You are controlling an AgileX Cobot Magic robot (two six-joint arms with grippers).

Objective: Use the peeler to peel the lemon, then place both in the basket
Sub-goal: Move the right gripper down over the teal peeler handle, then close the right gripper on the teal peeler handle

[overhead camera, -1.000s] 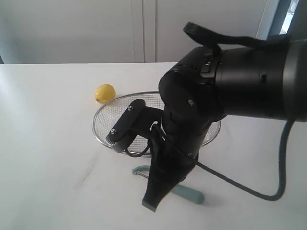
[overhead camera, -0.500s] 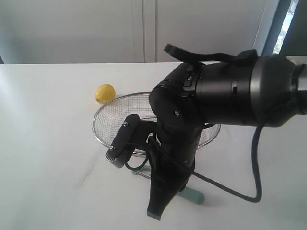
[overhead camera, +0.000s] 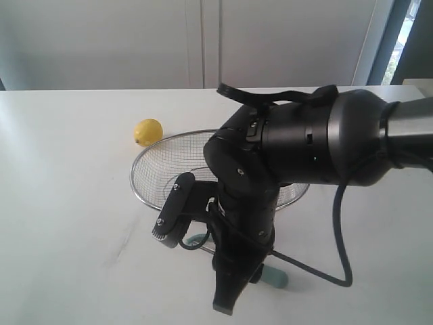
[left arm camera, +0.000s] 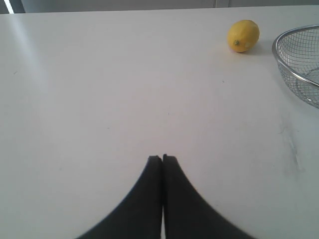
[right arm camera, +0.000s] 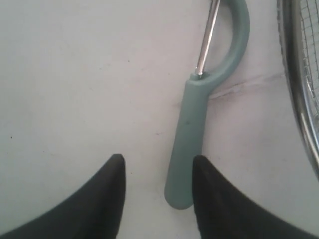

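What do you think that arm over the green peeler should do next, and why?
Likely lower the right gripper a little, centring on the peeler handle, then close. It is open, the handle end lies on the table between its fingers but nearer one, and nothing is held yet.

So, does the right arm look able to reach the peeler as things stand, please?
Probably yes: the open right pincer hangs over the peeler, its handle end lying between the fingers, nothing covering it.
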